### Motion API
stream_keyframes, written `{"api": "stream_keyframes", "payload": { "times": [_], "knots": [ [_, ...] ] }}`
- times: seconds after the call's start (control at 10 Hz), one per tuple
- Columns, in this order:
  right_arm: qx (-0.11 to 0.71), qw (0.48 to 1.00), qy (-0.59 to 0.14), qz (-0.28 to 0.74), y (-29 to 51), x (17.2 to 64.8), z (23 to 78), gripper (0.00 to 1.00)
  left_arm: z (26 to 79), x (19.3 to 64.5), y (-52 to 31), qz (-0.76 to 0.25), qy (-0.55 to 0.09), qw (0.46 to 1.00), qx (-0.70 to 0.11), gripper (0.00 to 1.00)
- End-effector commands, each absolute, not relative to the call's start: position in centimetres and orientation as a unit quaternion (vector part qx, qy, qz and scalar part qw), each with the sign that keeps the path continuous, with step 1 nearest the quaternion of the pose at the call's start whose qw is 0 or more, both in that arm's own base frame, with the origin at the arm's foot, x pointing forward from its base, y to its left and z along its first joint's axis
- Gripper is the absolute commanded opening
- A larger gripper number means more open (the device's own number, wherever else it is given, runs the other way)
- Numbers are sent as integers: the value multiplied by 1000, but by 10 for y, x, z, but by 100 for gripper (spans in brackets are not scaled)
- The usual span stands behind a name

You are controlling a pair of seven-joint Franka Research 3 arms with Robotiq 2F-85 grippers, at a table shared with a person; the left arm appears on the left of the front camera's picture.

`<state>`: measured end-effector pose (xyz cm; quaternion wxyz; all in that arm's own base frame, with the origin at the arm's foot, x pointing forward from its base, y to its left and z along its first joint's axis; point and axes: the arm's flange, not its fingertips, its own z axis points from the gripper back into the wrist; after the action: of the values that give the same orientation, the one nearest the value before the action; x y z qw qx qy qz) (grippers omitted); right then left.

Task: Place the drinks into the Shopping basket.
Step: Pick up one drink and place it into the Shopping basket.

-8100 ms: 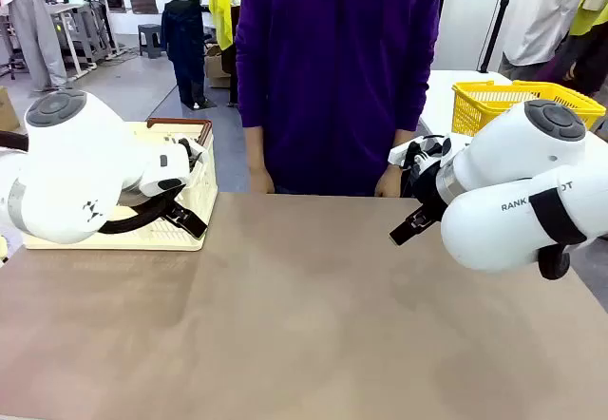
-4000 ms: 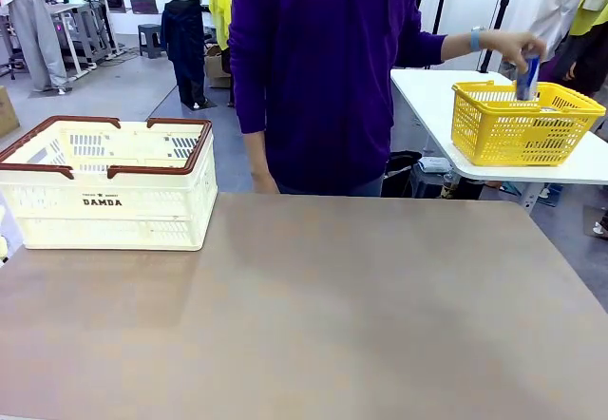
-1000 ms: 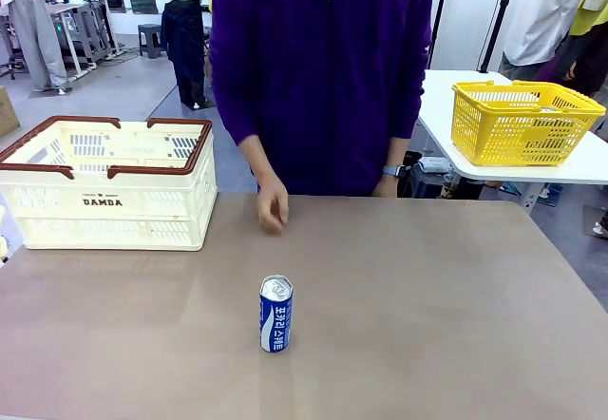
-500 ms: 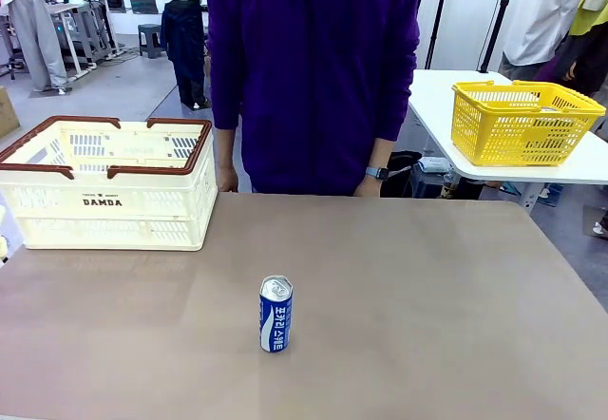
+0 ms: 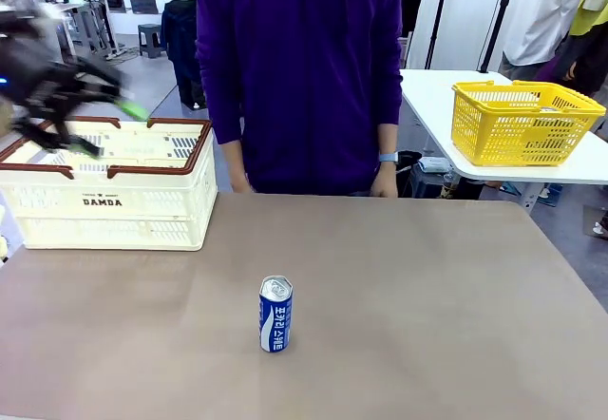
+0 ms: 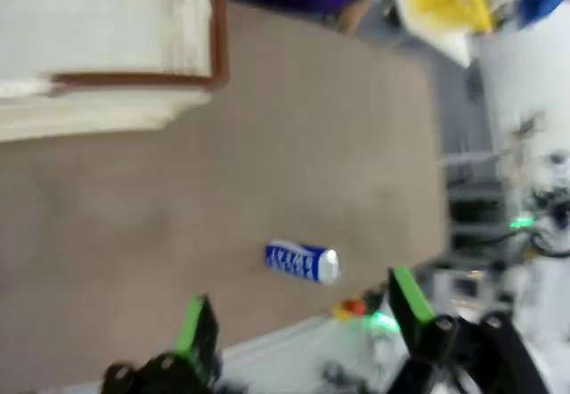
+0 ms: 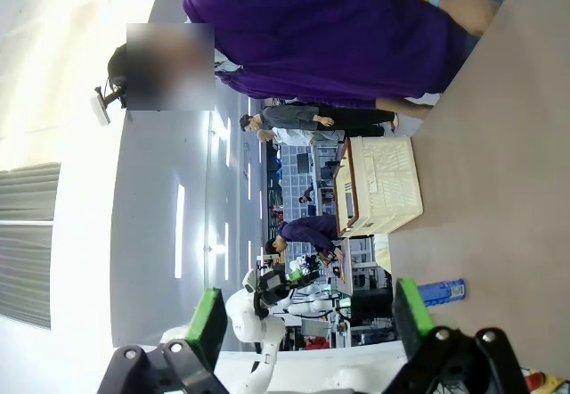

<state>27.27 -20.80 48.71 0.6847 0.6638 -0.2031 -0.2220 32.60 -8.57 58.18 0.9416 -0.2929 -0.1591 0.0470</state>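
Drink can, blue with white lettering and a silver top, stands upright and alone on the brown bench. It is well apart from the left tool, out toward the middle of the bench on the near side.

From the left wrist we see the can just past the line between the green pads, touching neither. The left tool is released, its jaws spread wide with nothing between them. From the front this tool shows as a dark blur over the Shopping basket, a cream slotted crate with a brown rim and "DAMDA" on its side. The tool does not touch the rim. The basket sits on the bench's far left part, and we see no can inside it.

From the right wrist, the right tool is also released, jaws wide and bare. The can lies beyond one finger, farther off on the bench, with the basket past it.

Beyond the bench a person in a purple top stands with arms down. A yellow mesh basket rests on a white table off to the right.
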Motion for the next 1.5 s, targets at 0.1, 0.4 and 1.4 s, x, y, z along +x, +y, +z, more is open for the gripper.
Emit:
{"api": "stream_keyframes", "payload": {
  "times": [0.1, 0.4, 1.4],
  "knots": [
    [667, 682, -197, -227, -209, 271, 492, 100, 542, 341, -187, -73, -128, 982, -116, 100],
    [667, 682, -197, -227, -209, 271, 492, 100, 509, 310, -252, -130, -162, 973, -102, 100],
    [667, 682, -197, -227, -209, 271, 492, 100, 468, 274, -318, -99, -97, 985, -105, 100]
  ]
}}
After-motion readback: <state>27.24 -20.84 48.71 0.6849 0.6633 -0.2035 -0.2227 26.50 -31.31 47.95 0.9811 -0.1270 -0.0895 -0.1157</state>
